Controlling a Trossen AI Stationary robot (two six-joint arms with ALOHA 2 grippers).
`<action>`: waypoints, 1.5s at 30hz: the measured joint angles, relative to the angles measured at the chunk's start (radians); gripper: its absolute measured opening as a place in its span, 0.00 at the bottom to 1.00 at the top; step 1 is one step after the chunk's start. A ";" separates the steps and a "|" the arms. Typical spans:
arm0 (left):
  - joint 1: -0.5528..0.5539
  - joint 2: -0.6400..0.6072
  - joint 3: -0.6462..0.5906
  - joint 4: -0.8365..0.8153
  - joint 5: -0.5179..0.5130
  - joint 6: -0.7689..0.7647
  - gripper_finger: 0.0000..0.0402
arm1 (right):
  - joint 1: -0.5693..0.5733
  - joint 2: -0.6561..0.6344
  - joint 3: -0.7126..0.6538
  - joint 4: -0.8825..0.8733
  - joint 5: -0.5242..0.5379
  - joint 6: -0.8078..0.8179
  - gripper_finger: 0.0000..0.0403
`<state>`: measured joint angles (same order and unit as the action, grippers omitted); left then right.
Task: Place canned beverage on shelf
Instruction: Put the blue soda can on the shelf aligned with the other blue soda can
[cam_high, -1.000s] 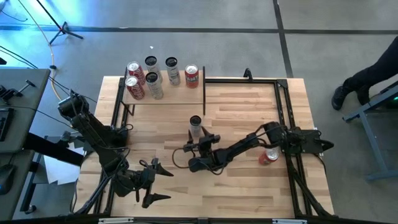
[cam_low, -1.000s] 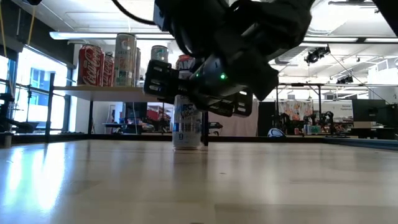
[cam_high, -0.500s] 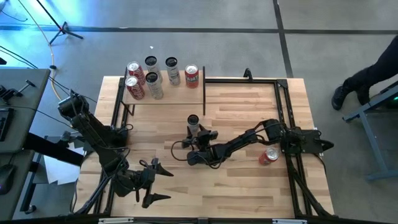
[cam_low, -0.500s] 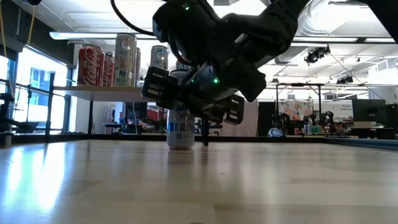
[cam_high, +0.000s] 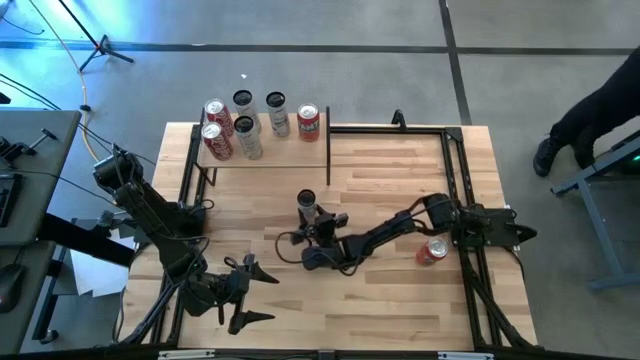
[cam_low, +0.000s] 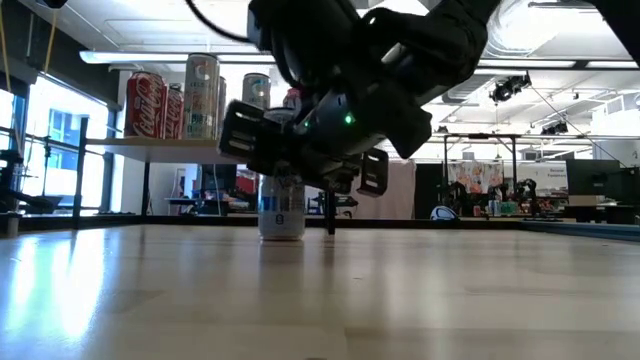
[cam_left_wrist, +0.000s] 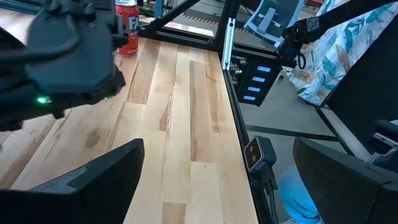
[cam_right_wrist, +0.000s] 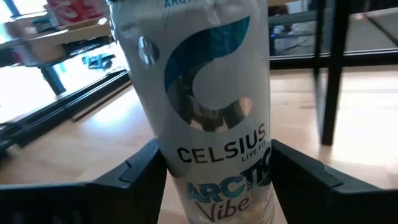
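The right tool (cam_high: 312, 226) is closed around an upright white can (cam_high: 307, 204) standing on the surface (cam_high: 400, 170). Beyond it, the shelf (cam_high: 290, 150) holds six cans. The left tool (cam_high: 262, 296) hangs spread wide, empty.

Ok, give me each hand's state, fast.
Left hand: open, holding nothing.
Right hand: around the white can; grip cannot be told.

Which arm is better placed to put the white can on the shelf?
Right: the right gripper has its fingers around the white can, below the shelf. The left gripper waits open near the table's front edge.
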<state>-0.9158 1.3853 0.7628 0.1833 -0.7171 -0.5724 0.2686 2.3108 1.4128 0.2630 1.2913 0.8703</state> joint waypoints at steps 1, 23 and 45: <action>0.000 0.000 0.000 0.000 0.000 0.000 0.96 | 0.005 0.000 0.000 0.020 -0.005 -0.023 0.57; 0.000 0.000 0.000 0.000 0.000 0.000 0.97 | 0.015 0.001 0.485 -0.417 0.057 -0.047 0.57; 0.000 0.000 0.000 0.000 0.000 0.000 0.97 | -0.089 0.000 0.538 -0.250 -0.001 -0.330 0.57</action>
<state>-0.9161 1.3853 0.7628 0.1833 -0.7170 -0.5724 0.1799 2.3112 1.9511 0.0131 1.2907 0.5400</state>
